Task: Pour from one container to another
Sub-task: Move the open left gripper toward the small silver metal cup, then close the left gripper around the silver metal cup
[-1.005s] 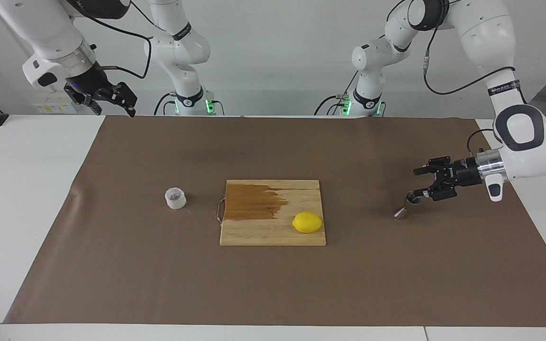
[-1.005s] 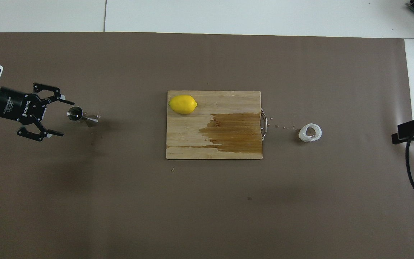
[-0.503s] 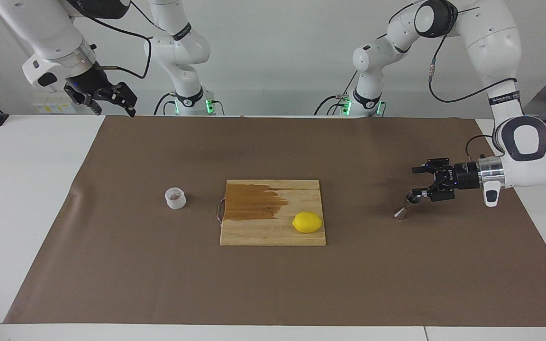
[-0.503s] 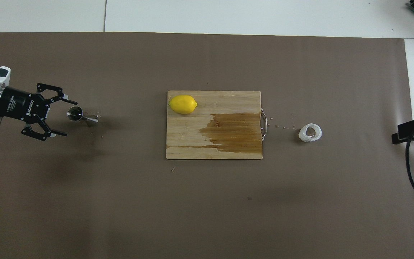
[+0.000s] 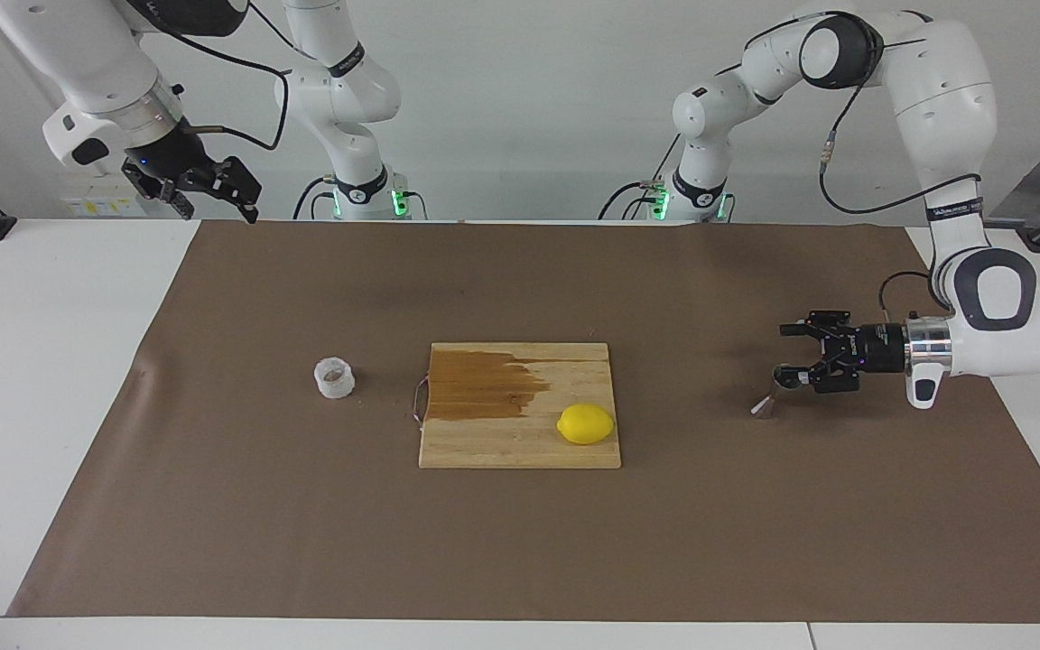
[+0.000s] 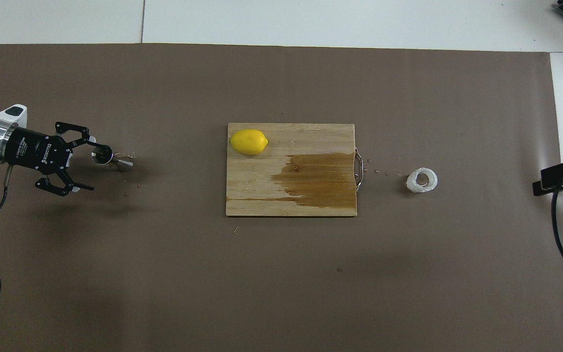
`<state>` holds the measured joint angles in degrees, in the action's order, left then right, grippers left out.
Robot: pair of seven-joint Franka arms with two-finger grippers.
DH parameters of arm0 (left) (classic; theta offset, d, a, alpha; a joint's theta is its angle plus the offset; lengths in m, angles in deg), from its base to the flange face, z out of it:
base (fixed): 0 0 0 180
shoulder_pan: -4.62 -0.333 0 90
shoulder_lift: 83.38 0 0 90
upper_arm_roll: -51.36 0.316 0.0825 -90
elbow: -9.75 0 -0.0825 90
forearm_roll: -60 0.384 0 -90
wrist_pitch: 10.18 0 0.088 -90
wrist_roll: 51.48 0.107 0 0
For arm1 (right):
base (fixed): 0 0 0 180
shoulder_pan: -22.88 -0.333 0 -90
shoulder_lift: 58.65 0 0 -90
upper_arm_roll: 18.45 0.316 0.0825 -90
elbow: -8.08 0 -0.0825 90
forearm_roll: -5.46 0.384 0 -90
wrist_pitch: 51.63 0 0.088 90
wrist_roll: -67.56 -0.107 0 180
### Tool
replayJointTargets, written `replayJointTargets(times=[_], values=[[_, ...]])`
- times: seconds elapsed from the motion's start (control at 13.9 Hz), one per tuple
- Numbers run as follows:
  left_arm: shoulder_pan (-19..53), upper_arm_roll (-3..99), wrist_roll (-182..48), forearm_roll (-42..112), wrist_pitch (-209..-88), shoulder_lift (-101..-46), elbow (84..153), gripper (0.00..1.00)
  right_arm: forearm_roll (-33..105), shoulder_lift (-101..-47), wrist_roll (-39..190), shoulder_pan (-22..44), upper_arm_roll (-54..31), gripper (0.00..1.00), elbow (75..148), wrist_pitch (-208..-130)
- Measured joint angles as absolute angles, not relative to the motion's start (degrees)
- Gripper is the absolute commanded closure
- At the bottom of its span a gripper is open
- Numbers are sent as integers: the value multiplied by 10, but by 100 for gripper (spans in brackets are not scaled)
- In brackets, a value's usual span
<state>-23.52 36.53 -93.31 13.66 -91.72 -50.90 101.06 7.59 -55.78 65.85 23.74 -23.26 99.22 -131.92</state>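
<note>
Left gripper (image 5: pixel 785 349) low beside steel jigger (image 5: pixel 776 390) at left arm's end of brown mat (image 5: pixel 520 542), jaws spread, nothing grasped; translucent cup (image 5: pixel 334 377) upright toward right arm's end, well apart from wet cutting board (image 5: pixel 520 442) and lemon (image 5: pixel 585 423). Best to centre jaws on jigger's narrow waist, level, closing gently against tipping. Right gripper (image 5: pixel 213 185) waiting raised over table (image 5: pixel 51 379) edge, jaws apart; open mat all round.

left claw (image 5: pixel 788 350) lower, closer beside steel jigger (image 5: pixel 777 390)
</note>
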Motion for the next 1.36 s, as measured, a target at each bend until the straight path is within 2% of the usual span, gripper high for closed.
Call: replayJointTargets(times=[0.72,1.36], values=[[-266,340,-938,114,-926,-454,996,0,76,-558,658,237,-233,0,992,-1319],[-268,340,-967,92,-935,-436,996,0,76,-558,658,237,-233,0,992,-1319]])
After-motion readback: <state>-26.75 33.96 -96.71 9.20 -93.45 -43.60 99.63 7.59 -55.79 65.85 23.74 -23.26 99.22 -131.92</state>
